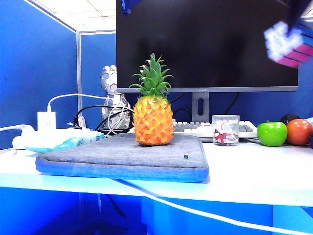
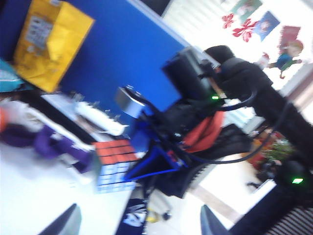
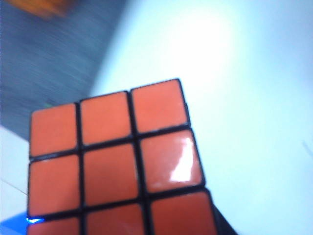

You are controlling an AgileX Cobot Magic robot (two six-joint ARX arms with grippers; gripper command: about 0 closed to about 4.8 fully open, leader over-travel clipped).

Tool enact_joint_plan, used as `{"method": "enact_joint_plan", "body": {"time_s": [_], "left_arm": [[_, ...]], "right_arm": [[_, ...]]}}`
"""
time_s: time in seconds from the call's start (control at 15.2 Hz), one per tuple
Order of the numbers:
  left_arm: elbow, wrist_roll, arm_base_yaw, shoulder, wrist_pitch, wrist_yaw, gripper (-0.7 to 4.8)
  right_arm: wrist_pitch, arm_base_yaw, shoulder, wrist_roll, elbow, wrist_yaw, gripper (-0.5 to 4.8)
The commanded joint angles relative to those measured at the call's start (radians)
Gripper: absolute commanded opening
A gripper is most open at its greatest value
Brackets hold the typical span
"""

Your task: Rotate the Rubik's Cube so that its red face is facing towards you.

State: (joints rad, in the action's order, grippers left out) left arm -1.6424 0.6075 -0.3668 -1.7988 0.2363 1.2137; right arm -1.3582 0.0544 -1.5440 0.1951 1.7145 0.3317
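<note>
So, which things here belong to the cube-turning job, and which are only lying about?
Belong to the job:
- Rubik's Cube, held up in the air
- right gripper, shut on the cube
- left gripper, open and empty

Just lying about:
- pineapple
- grey mat
- glass
- green apple
- keyboard

No legible text or labels on anything but the monitor and the yellow bag.
</note>
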Motion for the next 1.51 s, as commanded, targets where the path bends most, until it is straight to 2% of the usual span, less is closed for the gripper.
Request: {"method": "enact_joint_plan", "body": {"time_s": [0.07,0.2,0.26,0.33,0.46,0.59,0.79,1.18,1.51], "left_arm": [[-0.003,-0.182,-0.011,0.006,-0.084,0.006,3.25],[-0.002,-0.581,-0.029,0.006,-0.327,-0.008,3.25],[-0.002,-0.911,-0.056,0.006,-0.576,-0.129,3.21],[-0.002,-1.103,-0.084,0.006,-0.727,-0.240,2.96],[0.006,-1.284,-0.160,0.004,-0.854,-0.405,2.85],[0.013,-1.357,-0.251,0.005,-0.849,-0.502,2.85],[0.014,-1.394,-0.313,0.005,-0.857,-0.582,2.85],[0.014,-1.381,-0.328,0.005,-0.863,-0.582,2.85],[0.014,-1.361,-0.328,0.005,-0.864,-0.582,2.85]], "right_arm": [[-0.018,-0.018,-0.024,-0.061,-0.028,-0.086,-0.05],[-0.019,-0.036,-0.069,-0.064,-0.097,-0.087,-0.05],[-0.019,-0.036,-0.111,-0.064,-0.125,-0.092,-0.05],[-0.019,-0.040,-0.144,-0.064,-0.142,-0.094,-0.05],[-0.019,-0.057,-0.221,-0.064,-0.146,-0.121,-0.05],[-0.017,-0.075,-0.327,-0.064,-0.143,-0.148,-0.05],[-0.018,-0.072,-0.436,-0.065,-0.089,-0.193,-0.05],[0.013,-0.073,-0.647,-0.074,0.108,-0.203,-0.05],[0.171,-0.072,-0.703,-0.095,0.148,-0.208,0.04]]}}
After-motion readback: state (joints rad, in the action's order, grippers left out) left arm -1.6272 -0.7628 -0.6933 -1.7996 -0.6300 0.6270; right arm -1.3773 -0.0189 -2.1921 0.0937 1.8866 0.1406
